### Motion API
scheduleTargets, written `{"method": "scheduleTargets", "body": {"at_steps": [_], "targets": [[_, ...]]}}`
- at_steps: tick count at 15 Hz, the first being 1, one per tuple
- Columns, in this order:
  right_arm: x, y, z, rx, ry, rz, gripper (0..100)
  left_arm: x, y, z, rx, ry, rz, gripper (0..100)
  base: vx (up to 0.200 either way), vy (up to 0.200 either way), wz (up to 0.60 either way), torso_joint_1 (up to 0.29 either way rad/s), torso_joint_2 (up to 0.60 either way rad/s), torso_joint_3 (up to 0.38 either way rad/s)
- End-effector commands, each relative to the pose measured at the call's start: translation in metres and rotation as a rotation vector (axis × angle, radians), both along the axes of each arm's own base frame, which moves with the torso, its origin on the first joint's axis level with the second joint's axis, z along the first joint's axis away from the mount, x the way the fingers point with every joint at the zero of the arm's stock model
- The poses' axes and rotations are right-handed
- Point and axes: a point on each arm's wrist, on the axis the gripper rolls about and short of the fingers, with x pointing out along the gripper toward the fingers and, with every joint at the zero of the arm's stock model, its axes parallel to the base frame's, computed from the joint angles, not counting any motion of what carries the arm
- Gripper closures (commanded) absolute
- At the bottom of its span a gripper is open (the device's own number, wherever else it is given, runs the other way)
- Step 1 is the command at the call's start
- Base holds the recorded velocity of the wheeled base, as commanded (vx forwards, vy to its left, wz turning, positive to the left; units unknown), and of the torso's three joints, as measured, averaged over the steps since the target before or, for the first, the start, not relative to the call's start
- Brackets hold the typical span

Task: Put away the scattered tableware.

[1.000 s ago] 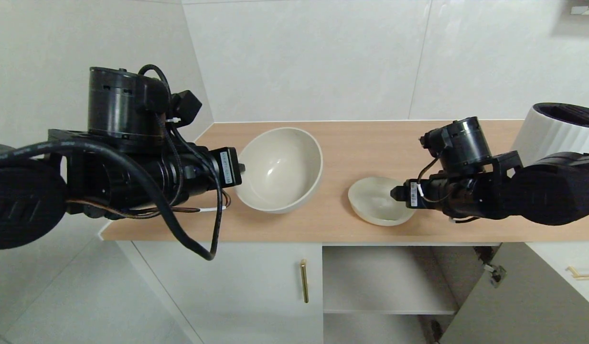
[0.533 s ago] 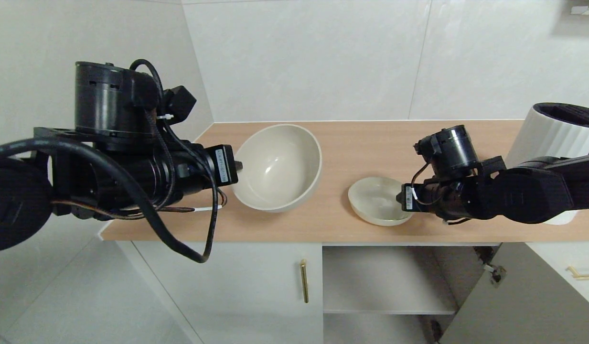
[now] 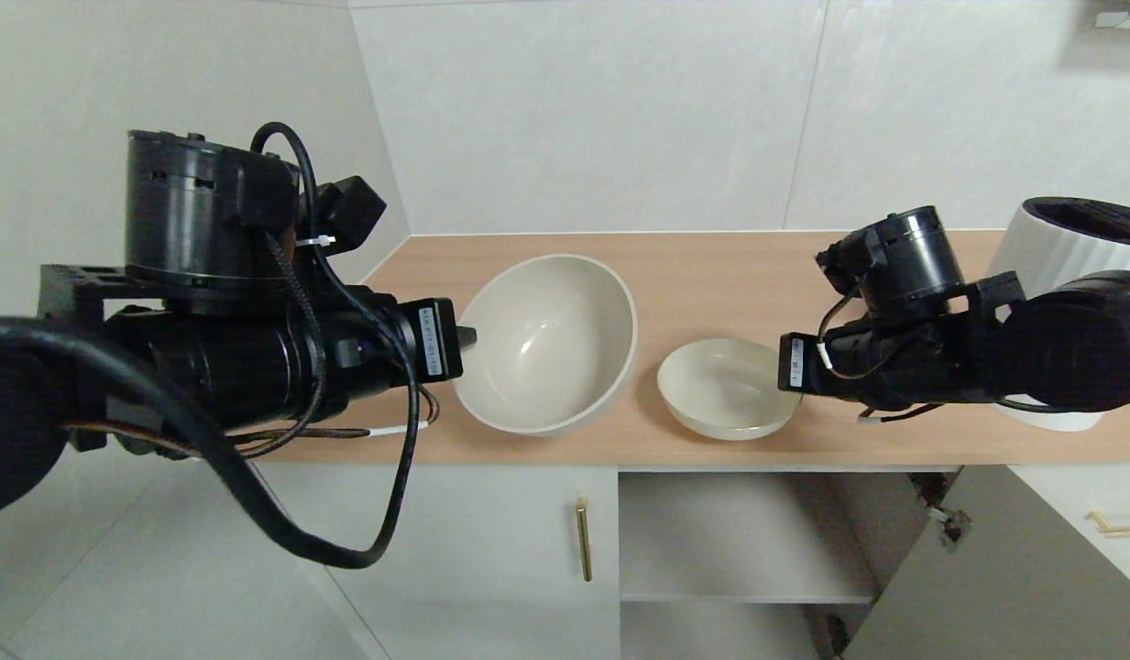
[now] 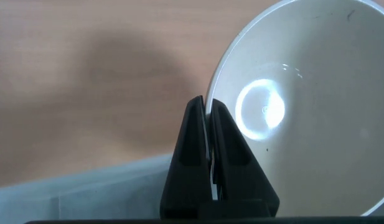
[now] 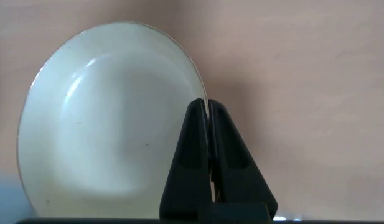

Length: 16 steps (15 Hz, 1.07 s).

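Insp. note, both arms over wooden counter [image 3: 711, 275].

L side: left gripper [image 4: 208, 107] is pinching the rim of the large bowl [image 3: 546, 344], fingers pressed nearly together w/ only the rim's thickness between them, one finger inside the bowl and one outside. Bowl is cream-coloured, tipping so its opening is facing the robot. It is hanging over the L half of the counter, near the front edge. Cannot tell whether its underside is touching the wood.

R side: right gripper [image 5: 208, 107] is clamping the rim of the small bowl [image 3: 725, 385] in the same manner, fingers closed down on the edge. Small bowl is shallow and pale, tilting slightly, and is sitting just beside the large bowl w/ a narrow gap between them. It is just behind the counter's front edge, above the open cupboard bay. Contact w/ the counter can be confirmed.

Other items: a white ribbed container [image 3: 1069, 247] is standing upright at the counter's R end, behind the R arm. Below the counter, a shelf [image 3: 739, 568] is showing in the open bay. A closed door w/ gold handle [image 3: 583, 539] is sitting to its L, and a cupboard door [image 3: 949, 568] is standing open to its R.
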Motion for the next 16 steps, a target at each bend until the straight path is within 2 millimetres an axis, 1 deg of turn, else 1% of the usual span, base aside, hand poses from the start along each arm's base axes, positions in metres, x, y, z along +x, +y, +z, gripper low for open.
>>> {"method": "scheduleTargets", "body": {"at_steps": [1,3,5,7,9,11,16], "targets": [[-0.026,-0.011,0.034,0.090,-0.033,0.052,100,-0.015,0.004,0.001,-0.003,-0.007,-0.016,100,0.000,0.000,0.00,0.000,0.00,0.000],[-0.046,-0.019,0.046,0.125,-0.007,0.111,100,-0.021,0.006,-0.007,0.016,0.012,-0.022,100,0.000,0.000,0.00,0.000,0.00,0.000],[-0.059,-0.021,0.051,0.137,0.026,0.157,100,-0.022,0.007,-0.012,0.033,0.024,-0.022,100,0.000,0.000,0.00,0.000,0.00,0.000],[-0.069,-0.019,0.051,0.134,0.031,0.180,100,-0.026,0.009,-0.009,0.029,0.015,-0.019,100,0.000,0.000,0.00,0.000,0.00,0.000],[-0.075,-0.021,0.052,0.132,0.032,0.184,100,-0.026,0.009,-0.009,0.027,0.012,-0.019,100,0.000,0.000,0.00,0.000,0.00,0.000],[-0.077,-0.023,0.054,0.133,0.029,0.186,100,-0.025,0.009,-0.010,0.028,0.016,-0.019,100,-0.200,0.000,0.00,0.007,0.00,0.009],[-0.078,-0.023,0.047,0.119,0.046,0.191,100,-0.024,0.008,-0.011,0.033,0.021,-0.018,100,-0.200,0.000,0.00,-0.002,0.00,0.001]]}}
